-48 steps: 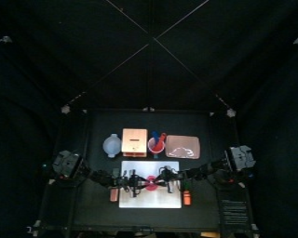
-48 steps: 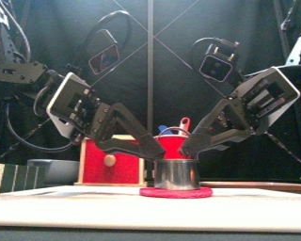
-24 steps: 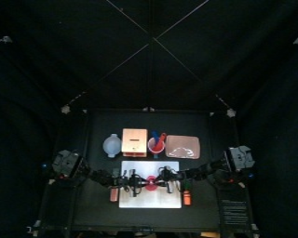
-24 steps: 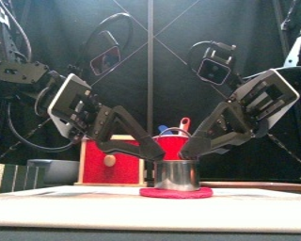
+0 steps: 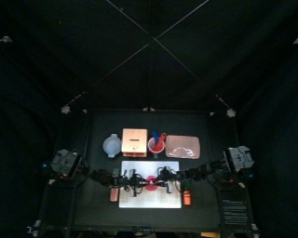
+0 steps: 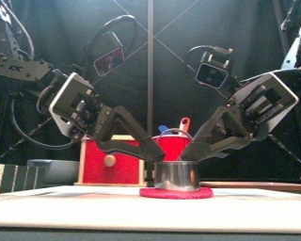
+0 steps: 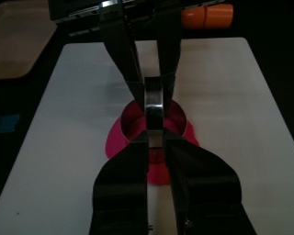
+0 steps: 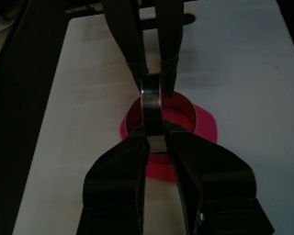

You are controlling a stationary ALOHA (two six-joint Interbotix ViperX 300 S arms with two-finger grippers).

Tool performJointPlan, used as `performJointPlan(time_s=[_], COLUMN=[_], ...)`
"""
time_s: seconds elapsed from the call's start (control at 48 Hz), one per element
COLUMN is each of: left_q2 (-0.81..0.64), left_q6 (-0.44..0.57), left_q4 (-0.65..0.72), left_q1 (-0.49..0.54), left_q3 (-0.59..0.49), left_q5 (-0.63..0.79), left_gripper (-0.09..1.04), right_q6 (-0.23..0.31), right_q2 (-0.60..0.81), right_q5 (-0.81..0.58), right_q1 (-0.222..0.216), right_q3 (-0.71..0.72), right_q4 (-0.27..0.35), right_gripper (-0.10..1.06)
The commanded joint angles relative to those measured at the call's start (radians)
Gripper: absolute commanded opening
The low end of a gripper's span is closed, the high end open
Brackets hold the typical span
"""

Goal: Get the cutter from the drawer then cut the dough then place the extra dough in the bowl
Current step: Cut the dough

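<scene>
**Item: cutter** (image 6: 176, 174). Round metal, upright, its rim down on the dough (image 6: 176, 193). The dough is a flat red disc lying near the middle of the white cutting board (image 5: 152, 199) at the front of the counter. A rim of dough shows all round the cutter's foot.

**Item: my left claw** (image 6: 166, 153). It comes down slanting from the left. The jaws are drawn together, and by my wrist view they are pinched on the cutter's flat metal strap handle.

**Item: my right claw** (image 6: 187, 153). It mirrors the left from the other side. The jaws are likewise together on the same handle, tip to tip with the left.

**Governing relation.** The cutter stands straight beneath the meeting point of my two claws, and the dough lies straight beneath the cutter. Neither arm is nearer, as both meet over its centre. I judge the push to be plainly downward, with the load shared evenly. A lean from either side would tilt the rim and leave part of the ring uncut.

**Item: bowl** (image 5: 112, 143). Blue-grey, at the back left beyond the board and well apart from the dough. It sits on my left arm's side, so the trimmings look like a left-arm carry.
</scene>
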Motion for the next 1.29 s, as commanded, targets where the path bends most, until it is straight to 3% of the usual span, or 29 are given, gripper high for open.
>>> performJointPlan(time_s=[0.021, 1.292], left_q2=[0.014, 0.095], left_q6=[0.002, -0.006], left_q4=[0.002, -0.021], left_q1=[-0.008, -0.006], left_q3=[-0.002, -0.031], left_q5=[0.04, 0.161], left_gripper=[0.43, 0.43], right_q6=[0.005, 0.011], right_q2=[0.014, 0.087], right_q5=[0.02, 0.02], right_q1=[-0.002, -0.005], right_q3=[0.006, 0.0], right_q4=[0.005, 0.011], right_gripper=[0.59, 0.59])
